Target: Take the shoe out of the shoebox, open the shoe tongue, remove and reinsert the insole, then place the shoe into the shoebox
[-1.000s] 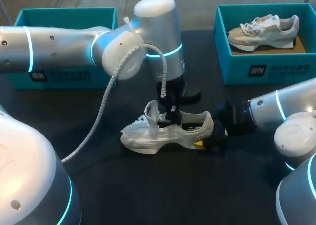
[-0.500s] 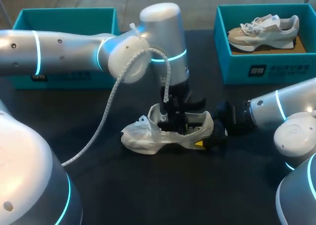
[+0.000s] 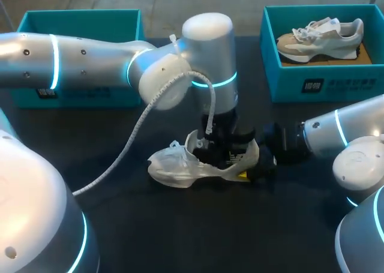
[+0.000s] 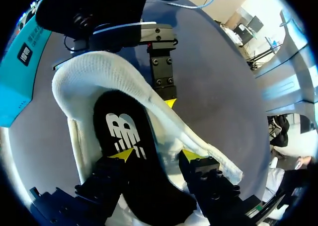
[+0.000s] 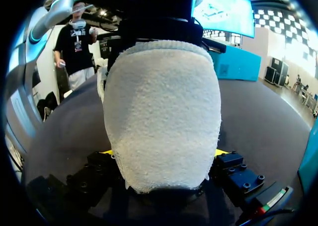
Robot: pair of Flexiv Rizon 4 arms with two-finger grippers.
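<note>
A white shoe (image 3: 180, 165) lies on the dark table, toe to the left. My left gripper (image 3: 223, 150) points down into its opening. In the left wrist view the left gripper (image 4: 156, 154) stands open, one fingertip (image 4: 121, 154) on the black insole (image 4: 124, 136), the other at the shoe's side wall. My right gripper (image 3: 255, 168) comes in from the right at the heel. In the right wrist view the white heel (image 5: 161, 102) fills the space between the fingers of the right gripper (image 5: 164, 154), which touch it on both sides.
A teal shoebox (image 3: 312, 84) at the back right holds a second, beige shoe (image 3: 321, 38). Another teal shoebox (image 3: 78, 18) stands at the back left, partly behind my left arm. A white cable (image 3: 129, 144) hangs from the left arm over the table.
My left gripper moved right and down in the shoe's opening, and opened. The tongue stayed up. The right arm kept still at the heel.
</note>
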